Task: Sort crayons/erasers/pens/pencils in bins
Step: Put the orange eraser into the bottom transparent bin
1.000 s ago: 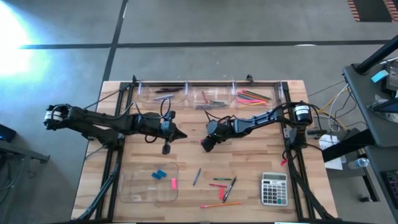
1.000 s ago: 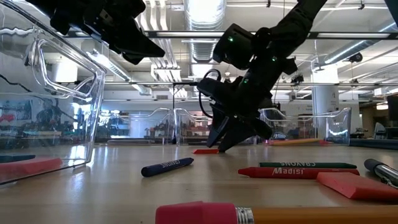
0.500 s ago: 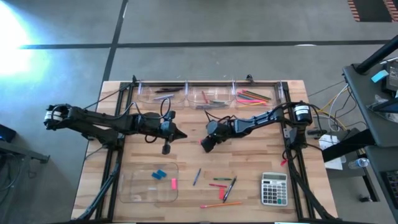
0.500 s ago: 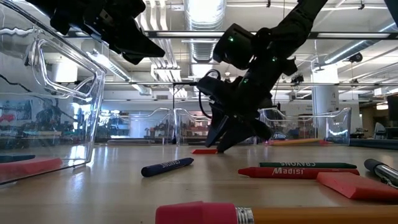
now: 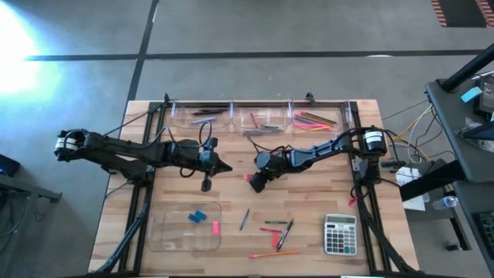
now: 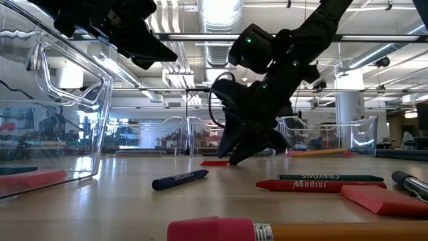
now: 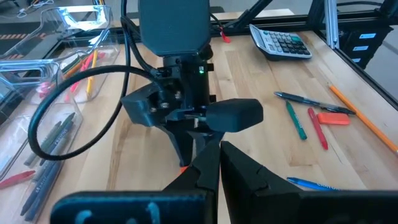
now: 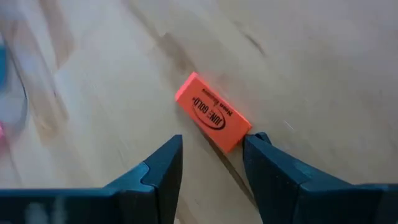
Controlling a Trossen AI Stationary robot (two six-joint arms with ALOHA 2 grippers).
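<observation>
My right pincer point(image 8: 211, 171) low over wooden worktop point(image 5: 309, 193), tips parted, nothing gripped. Small orange-red rectangular eraser point(image 8: 212, 121) flat on wood just ahead, one end almost between my fingertips point(image 8: 163, 163), far corner touching one tip. My left pincer point(image 5: 225, 167) closed, empty, hovering mid-worktop, apart from right. Beyond, three clear plastic tubs point(image 5: 255, 117) in row along far edge.

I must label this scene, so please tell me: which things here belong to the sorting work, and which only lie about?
Job: orange eraser by the open right gripper; crayons; pens; pencils; bins.
Lying about: calculator; cables.
</observation>
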